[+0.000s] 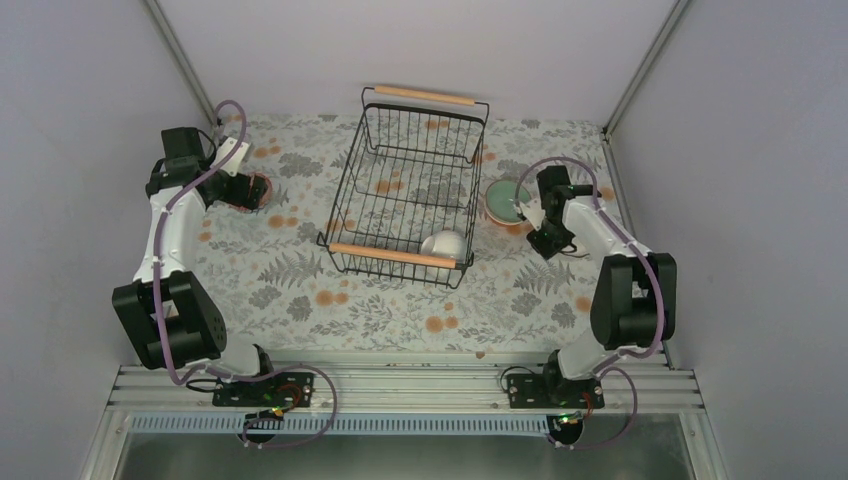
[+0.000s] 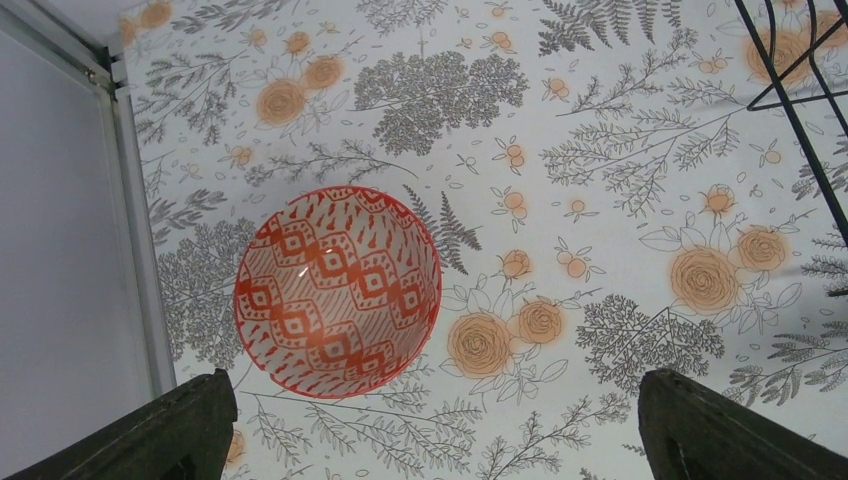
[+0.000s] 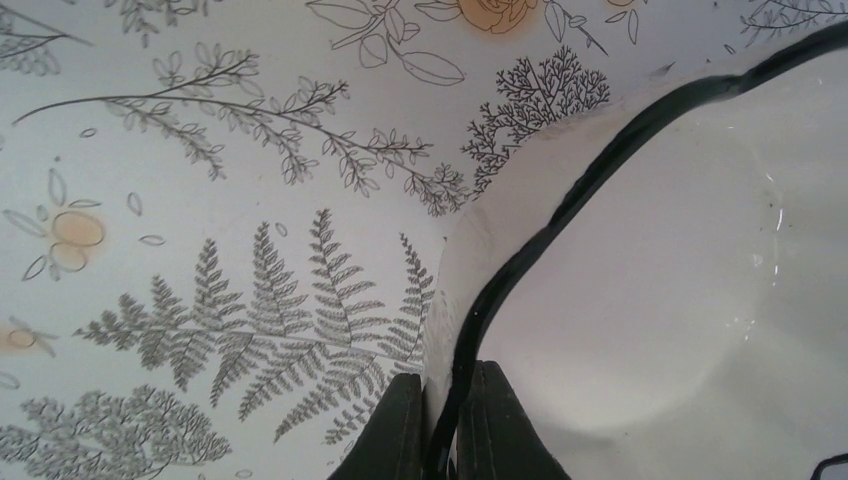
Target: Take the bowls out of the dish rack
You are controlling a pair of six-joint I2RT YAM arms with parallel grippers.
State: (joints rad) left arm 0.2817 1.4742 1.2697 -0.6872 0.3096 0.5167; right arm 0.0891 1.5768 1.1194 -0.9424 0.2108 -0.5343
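Note:
The black wire dish rack with wooden handles stands mid-table. One white bowl lies in its near right corner. My left gripper is open and hovers over a pinkish-orange patterned bowl that sits upright on the table at the left; its fingers touch nothing. My right gripper is shut on the dark-trimmed rim of a white bowl, one finger inside and one outside. In the top view there is a mint-green bowl right of the rack; the held bowl is not nested in it, but I cannot tell how the two are placed.
The floral tablecloth covers the table. The enclosure's left wall and frame run close beside the patterned bowl. The rack's corner wires show at the upper right of the left wrist view.

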